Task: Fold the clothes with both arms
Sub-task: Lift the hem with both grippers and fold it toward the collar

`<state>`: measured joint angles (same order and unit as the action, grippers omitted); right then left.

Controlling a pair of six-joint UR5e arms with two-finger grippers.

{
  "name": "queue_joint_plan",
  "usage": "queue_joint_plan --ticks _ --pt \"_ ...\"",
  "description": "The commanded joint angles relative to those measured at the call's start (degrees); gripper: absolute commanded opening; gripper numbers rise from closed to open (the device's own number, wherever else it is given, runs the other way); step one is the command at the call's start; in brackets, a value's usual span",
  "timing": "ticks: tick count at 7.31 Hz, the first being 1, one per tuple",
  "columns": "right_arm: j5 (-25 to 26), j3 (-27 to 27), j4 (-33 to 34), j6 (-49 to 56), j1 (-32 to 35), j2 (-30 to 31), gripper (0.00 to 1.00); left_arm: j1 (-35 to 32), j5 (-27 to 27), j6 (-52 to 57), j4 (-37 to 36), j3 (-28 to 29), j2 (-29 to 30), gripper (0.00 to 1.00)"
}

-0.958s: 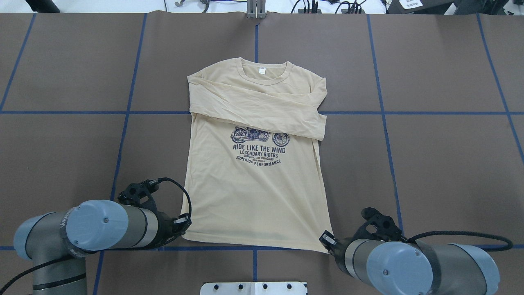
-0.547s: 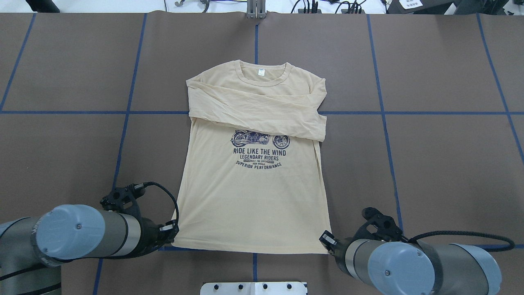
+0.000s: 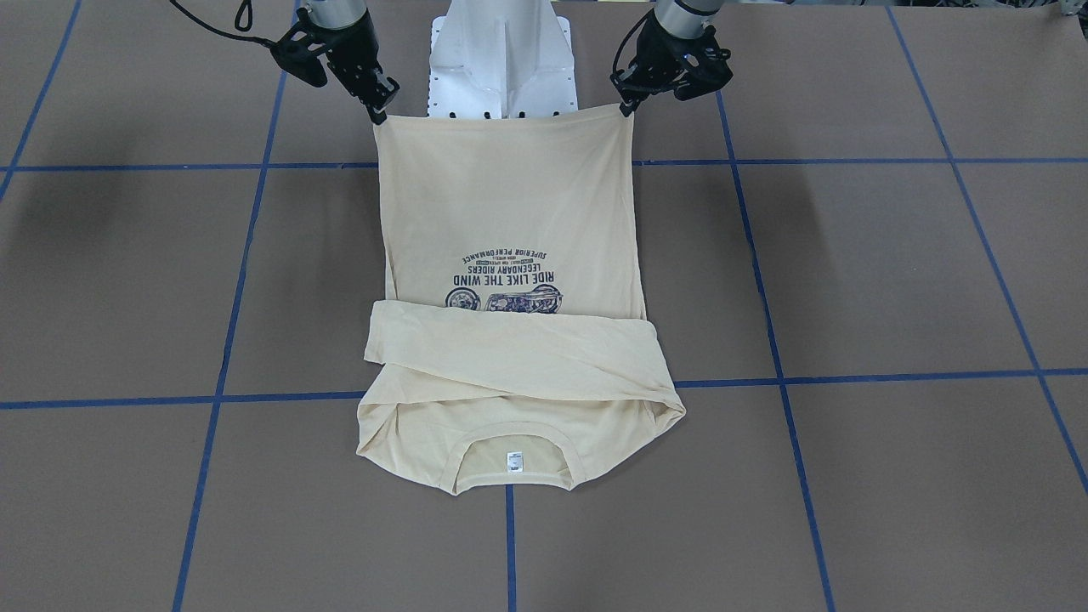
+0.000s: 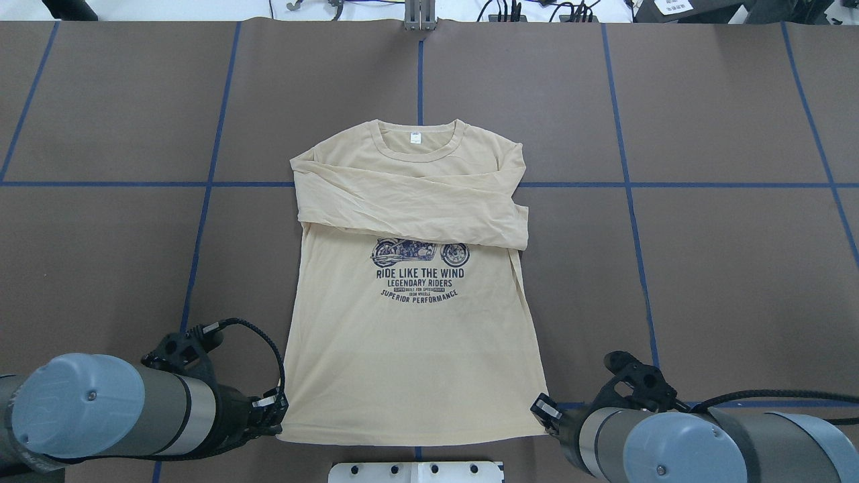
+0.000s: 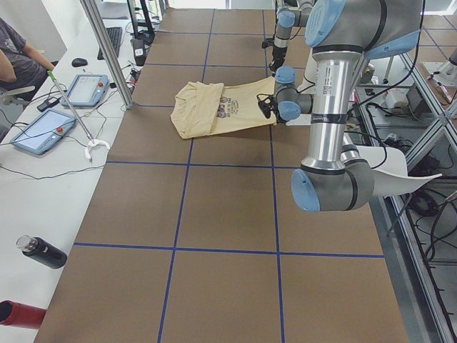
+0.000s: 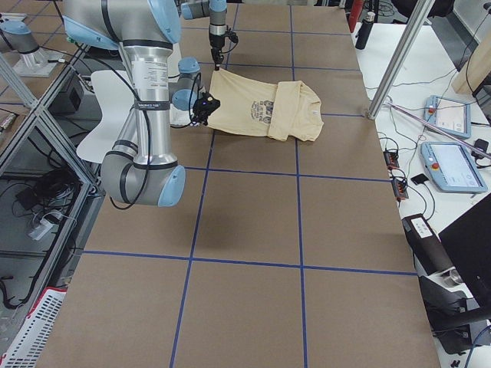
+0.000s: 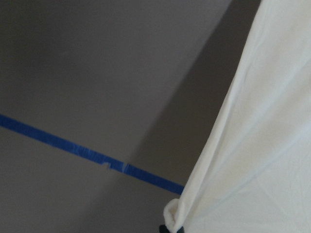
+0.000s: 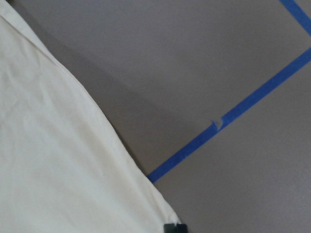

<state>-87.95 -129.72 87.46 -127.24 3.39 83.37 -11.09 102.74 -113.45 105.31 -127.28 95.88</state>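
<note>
Brown tabletop (image 4: pixel 738 268), blue tape lines (image 4: pixel 201 235) in a grid across it. Cream T-shirt (image 4: pixel 409 349) lies front-up, centred btwn the tabletop's left and right edges. Its collar points to the far edge and its hem to the robot-side edge. The hem runs just beside the white base plate (image 4: pixel 416 471) there. Left arm (image 4: pixel 100 416) comes in low at the robot-side left corner, right arm (image 4: pixel 671 449) at the robot-side right corner, shirt body btwn them. Both sleeves (image 4: pixel 409 208) are folded across the chest, one over the other. They form a band that covers the top of the navy motorcycle print (image 4: pixel 419 272), w/ the text lines showing below it. Left tool (image 4: pixel 278 414) is closed on the hem's left corner and right tool (image 4: pixel 540 409) is closed on the hem's right corner, so each tool sits right at the shirt's edge, touching cloth. Hem is stretched straight btwn the two tools. In both wrist views the cloth casts a shadow on the tabletop beside it, and a bunched bit of fabric meets the black fingertip at the bottom of the left one. Collar end lies flat on the tabletop. Small white neck label (image 4: pixel 417 137) shows inside the collar.
</note>
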Motion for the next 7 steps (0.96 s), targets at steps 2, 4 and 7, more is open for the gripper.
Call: queue_joint_plan --ticks 2,4,7 --pt "-0.90 1.37 2.36 1.10 7.02 -5.99 0.00 -7.83 0.97 3.63 0.25 -0.52 3.95 0.00" --pt "-13.94 12.60 2.28 9.93 22.11 -15.05 0.00 -17.08 3.15 11.92 -0.28 6.56 9.84 0.00" --pt "-16.20 25.68 1.93 19.57 33.68 -22.86 0.00 -27.02 3.35 19.92 0.51 18.89 17.22 0.00"
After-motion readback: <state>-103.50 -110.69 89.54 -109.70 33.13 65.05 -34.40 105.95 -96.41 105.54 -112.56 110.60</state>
